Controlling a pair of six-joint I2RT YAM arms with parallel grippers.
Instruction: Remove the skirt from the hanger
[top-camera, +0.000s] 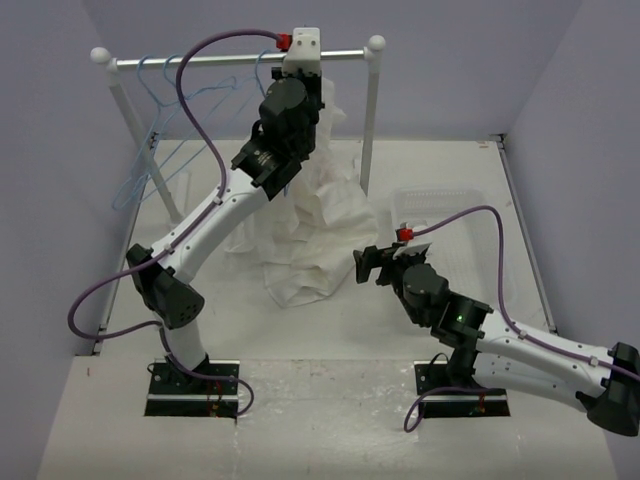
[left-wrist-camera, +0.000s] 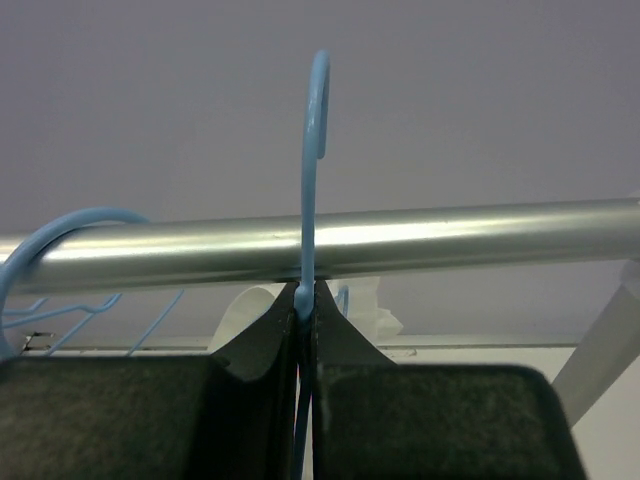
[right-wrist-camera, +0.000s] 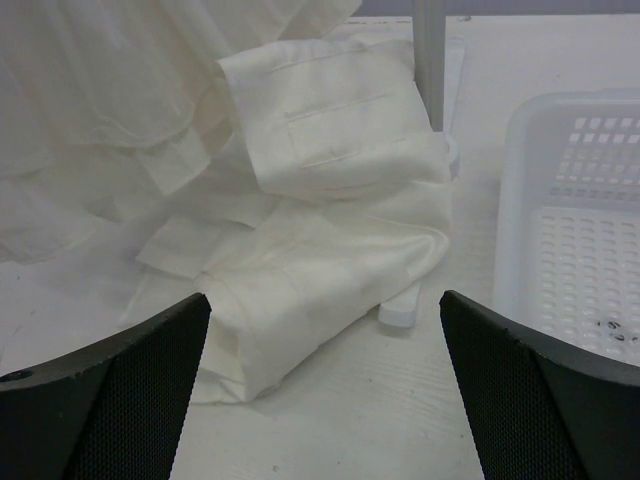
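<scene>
My left gripper (top-camera: 300, 68) is up at the rack's silver rail (top-camera: 220, 58), shut on the neck of a blue hanger (left-wrist-camera: 316, 100) whose hook curves above the rail (left-wrist-camera: 450, 235); the jaws (left-wrist-camera: 307, 300) are pressed together on the wire. The bright-white crinkled skirt (top-camera: 295, 245) drapes from under that gripper down onto the table; its join to the hanger is hidden. In the right wrist view the skirt (right-wrist-camera: 90, 110) lies at the upper left. My right gripper (top-camera: 365, 265) is open and empty, low beside the fabric's right edge, jaws wide (right-wrist-camera: 325, 296).
A creamier off-white folded garment (right-wrist-camera: 330, 250) lies ahead of the right gripper by the rack's right post (right-wrist-camera: 428, 50). A white perforated basket (right-wrist-camera: 520, 130) stands to its right, also in the top view (top-camera: 445, 200). Several empty blue hangers (top-camera: 165, 95) hang at the rail's left.
</scene>
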